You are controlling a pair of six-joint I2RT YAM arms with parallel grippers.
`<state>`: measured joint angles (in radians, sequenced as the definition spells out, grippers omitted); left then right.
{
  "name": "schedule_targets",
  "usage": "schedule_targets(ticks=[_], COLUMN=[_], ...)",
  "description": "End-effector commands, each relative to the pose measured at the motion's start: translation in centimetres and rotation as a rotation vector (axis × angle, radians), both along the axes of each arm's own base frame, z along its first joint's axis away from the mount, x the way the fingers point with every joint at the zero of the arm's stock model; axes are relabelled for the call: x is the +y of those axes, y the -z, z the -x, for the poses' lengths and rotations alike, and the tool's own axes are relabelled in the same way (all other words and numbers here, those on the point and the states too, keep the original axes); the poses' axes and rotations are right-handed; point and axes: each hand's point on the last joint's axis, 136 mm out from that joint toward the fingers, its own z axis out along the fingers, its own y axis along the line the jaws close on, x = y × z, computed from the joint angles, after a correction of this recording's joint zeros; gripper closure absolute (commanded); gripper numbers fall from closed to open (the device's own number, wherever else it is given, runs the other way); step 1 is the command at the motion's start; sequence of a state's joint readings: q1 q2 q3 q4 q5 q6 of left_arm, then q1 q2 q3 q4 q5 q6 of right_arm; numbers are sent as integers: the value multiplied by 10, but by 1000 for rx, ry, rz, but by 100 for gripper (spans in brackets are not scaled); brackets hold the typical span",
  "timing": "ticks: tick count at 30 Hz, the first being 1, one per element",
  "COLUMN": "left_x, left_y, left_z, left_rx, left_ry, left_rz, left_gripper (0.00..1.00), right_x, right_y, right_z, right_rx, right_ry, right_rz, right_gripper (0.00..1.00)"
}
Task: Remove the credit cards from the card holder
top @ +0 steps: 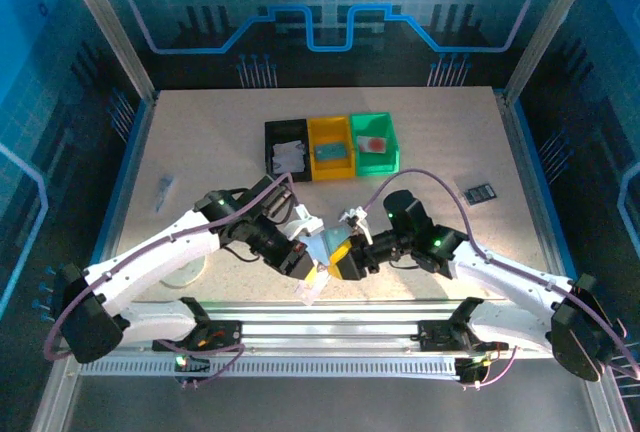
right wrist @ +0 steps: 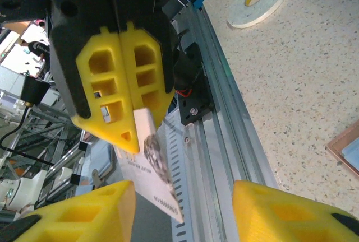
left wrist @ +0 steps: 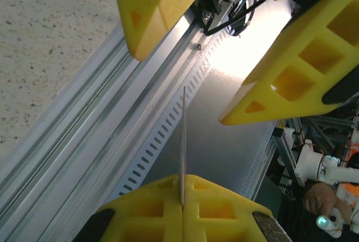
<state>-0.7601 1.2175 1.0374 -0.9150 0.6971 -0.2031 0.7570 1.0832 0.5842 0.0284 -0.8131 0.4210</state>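
While my left pincer [right wrist: 133, 133] grips one card [right wrist: 152, 166], this seems a handover.
My right pincer [right wrist: 184, 189], open around it, must next close squarely.

Print on the card [right wrist: 154, 166] is unreadable.

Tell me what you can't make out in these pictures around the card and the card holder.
Right wrist view: the card holder is cut off by the right edge, so any cards inside are unseen.
Right wrist view: print on the pale card is too blurred to read; the left gripper covers its top.
Left wrist view: that card stands edge-on, face hidden.
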Motion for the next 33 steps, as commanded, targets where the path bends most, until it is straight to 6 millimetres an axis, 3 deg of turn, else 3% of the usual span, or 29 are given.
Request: schedule_targets(ticks=[1, 10, 19, 25, 28, 30, 33], left_x=[-4, -8, -9, -9, -7, -4, 5], left_y=[-3, -8, -11, -18, -24, -31, -45], left_z=[7, 5, 2, 0, -4, -8, -21], left_rx=[9, -10, -34, -65, -105, -148, -235], left_ry=[41, 53, 54, 50, 43, 29, -35], left_rz=[25, 44, 55, 67, 72, 72, 74], left_gripper=[100, 100, 100, 79, 71, 58, 49], right_x=[9, 15, 15, 14, 12, 10, 3], right_y=[-16, -13, -12, -12, -12, -13, -14], right_z=[4, 16, 16, 15, 13, 10, -2], right_rx=[-49, -43, -41, -39, -40, -40, -42], right_ry=[-38, -90, -85, -80, -69, -51, 9], right_rz=[-50, -51, -58, -56, -58, -59, -61], right_gripper=[55, 71, 87, 100, 100, 100, 100])
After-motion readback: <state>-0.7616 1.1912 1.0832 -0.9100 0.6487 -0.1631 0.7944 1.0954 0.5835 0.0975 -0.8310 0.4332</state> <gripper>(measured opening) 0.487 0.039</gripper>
